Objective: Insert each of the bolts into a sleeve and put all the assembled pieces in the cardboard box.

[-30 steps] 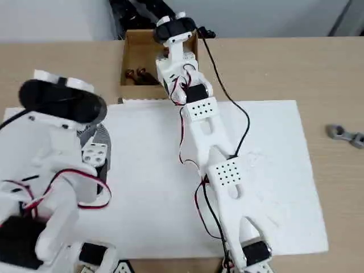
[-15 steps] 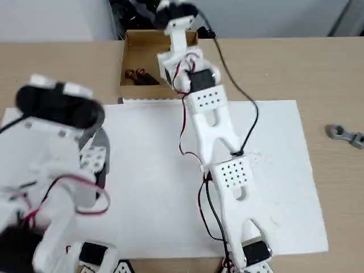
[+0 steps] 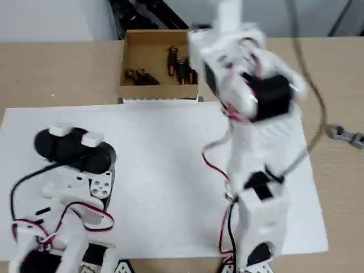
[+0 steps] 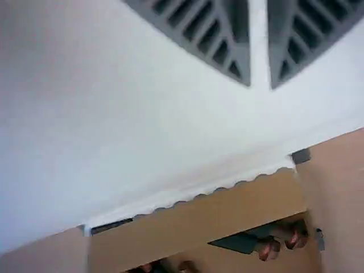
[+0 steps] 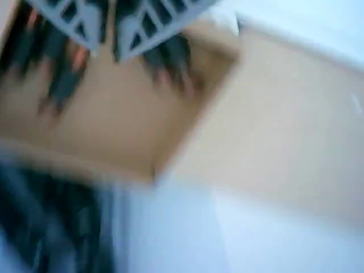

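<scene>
The cardboard box (image 3: 129,54) stands at the table's far edge. Inside it lie dark sleeves with copper-coloured bolts: one group on its left (image 3: 137,75), another on its right (image 3: 180,63). My right arm (image 3: 250,85) is raised near the box's right side. In the right wrist view the right gripper (image 5: 111,31) hangs blurred above the box (image 5: 114,131) with its grey fingers together and nothing between them. My left arm (image 3: 71,165) sits over the sheet's near left. The left gripper (image 4: 259,45) is shut and empty above the white sheet, facing the box wall (image 4: 216,210) and an assembled piece (image 4: 276,243).
A white sheet (image 3: 165,170) covers the middle of the wooden table (image 3: 57,68). A small grey metal part (image 3: 344,135) lies on the wood at the right edge. Dark equipment stands behind the box.
The right arm has pulled back from over the box and risen, uncovering the pieces on the box's right side. The left arm has dropped lower and drawn towards the near edge.
</scene>
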